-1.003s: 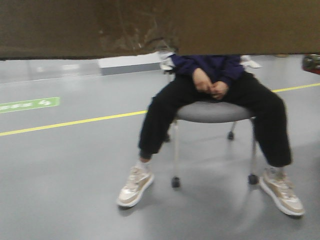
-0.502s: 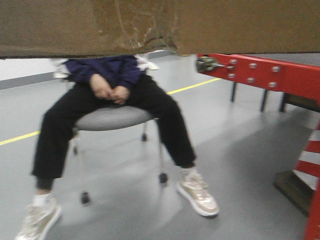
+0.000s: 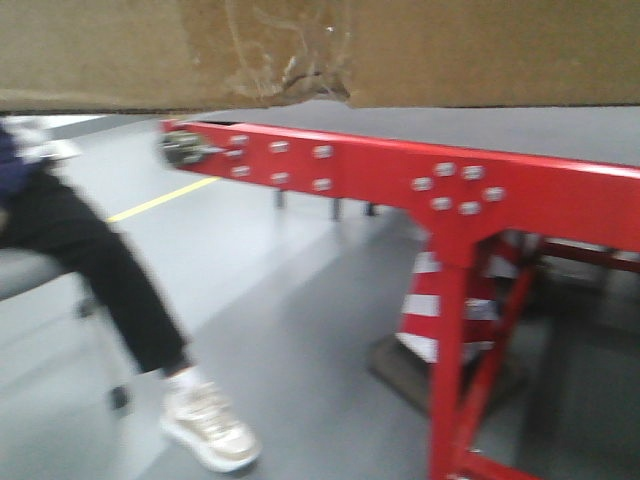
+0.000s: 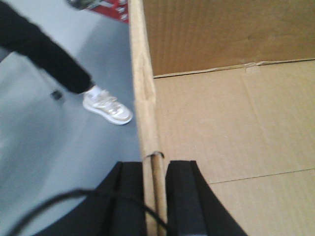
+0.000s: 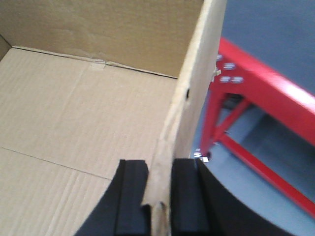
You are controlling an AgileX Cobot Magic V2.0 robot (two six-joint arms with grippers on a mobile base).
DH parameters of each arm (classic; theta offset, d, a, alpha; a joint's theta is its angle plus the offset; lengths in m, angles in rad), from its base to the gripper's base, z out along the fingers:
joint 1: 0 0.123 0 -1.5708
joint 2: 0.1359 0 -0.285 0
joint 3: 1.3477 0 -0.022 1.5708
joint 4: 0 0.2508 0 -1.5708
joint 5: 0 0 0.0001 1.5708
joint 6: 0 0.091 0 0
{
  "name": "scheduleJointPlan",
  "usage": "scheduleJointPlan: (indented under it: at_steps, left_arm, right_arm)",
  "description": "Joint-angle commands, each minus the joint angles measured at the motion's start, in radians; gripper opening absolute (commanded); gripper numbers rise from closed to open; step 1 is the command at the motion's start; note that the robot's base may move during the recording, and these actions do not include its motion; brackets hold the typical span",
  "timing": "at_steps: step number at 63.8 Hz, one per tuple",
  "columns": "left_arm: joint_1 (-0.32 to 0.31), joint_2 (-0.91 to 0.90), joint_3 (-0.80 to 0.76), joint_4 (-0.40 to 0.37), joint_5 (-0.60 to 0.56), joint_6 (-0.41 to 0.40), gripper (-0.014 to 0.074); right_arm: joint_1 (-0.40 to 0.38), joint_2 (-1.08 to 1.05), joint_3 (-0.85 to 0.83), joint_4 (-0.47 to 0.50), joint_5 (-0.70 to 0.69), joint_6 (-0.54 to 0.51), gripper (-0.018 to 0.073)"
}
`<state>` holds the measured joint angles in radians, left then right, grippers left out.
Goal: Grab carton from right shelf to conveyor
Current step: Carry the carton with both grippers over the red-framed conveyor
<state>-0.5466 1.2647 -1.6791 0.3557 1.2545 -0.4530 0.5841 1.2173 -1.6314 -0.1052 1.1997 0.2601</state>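
Two clamps on: left gripper (image 4: 156, 169) and right gripper (image 5: 158, 167) each pinch a carton (image 3: 480, 50) wall, carton aloft; view has swung off the seated person (image 3: 100, 270) onto the conveyor (image 3: 480, 125), so set-down looks close

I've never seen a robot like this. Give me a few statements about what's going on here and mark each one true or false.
1. The left gripper and the right gripper each pinch a wall of the carton. True.
2. The carton is packed with goods. False: the inside shows only bare cardboard.
3. The conveyor frame is blue. False: it is red.
4. A pale shoe stands on the floor. True.
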Motion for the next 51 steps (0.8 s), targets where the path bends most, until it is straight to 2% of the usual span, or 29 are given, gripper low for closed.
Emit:
scheduleJointPlan:
  at_steps: [1,17,51]
  left_arm:
    - [-0.006,-0.002,-0.009,0.015,-0.033,-0.001,-0.0017]
    - [-0.006,-0.002,-0.009,0.064,-0.033,-0.001,-0.0017]
    - [-0.006,-0.002,-0.009,0.228,-0.033,-0.001,-0.0017]
  right_arm:
    - [-0.002,-0.014,-0.001,0.033,-0.057,-0.015,-0.0069]
    - [-0.002,-0.014,-0.001,0.035,-0.057,-0.015,-0.0069]
    - [-0.002,-0.014,-0.001,0.037,-0.057,-0.015,-0.0069]
